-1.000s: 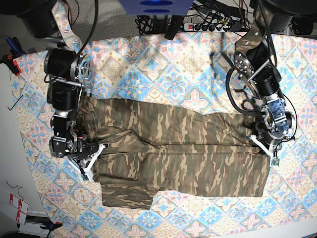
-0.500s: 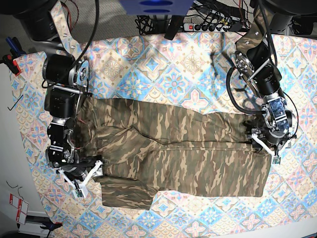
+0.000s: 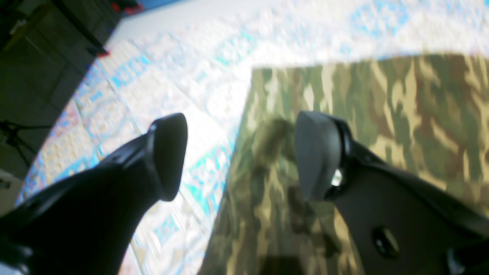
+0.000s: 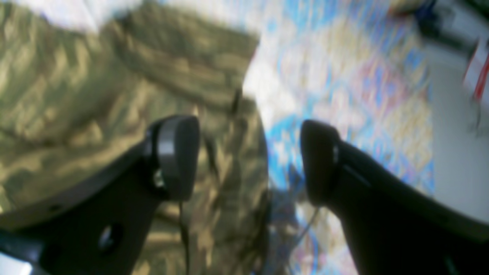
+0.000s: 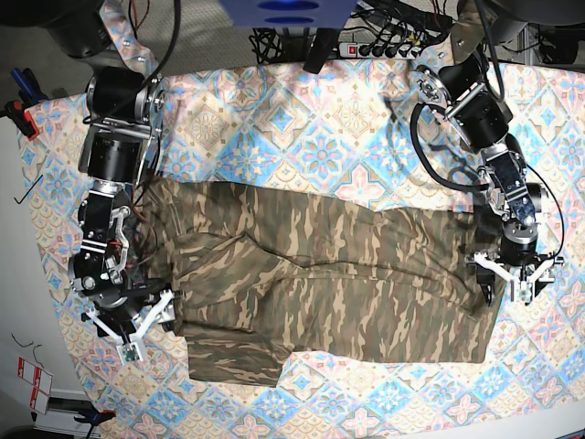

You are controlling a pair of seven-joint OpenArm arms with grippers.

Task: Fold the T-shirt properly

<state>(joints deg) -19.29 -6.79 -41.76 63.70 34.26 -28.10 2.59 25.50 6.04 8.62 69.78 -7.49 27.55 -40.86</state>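
A robotics lab or workshop; a power strip [image 5: 388, 46] with tangled cables lies past the counter's far edge; clamps [image 5: 20, 101] grip the patterned tablecloth [image 5: 302, 137] at its left edge.

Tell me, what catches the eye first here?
A big camouflage T-shirt lies spread across the middle of a pastel patterned tablecloth. At each end of it a black robot arm reaches down, the right gripper and the left gripper, both with jaws open and holding nothing.
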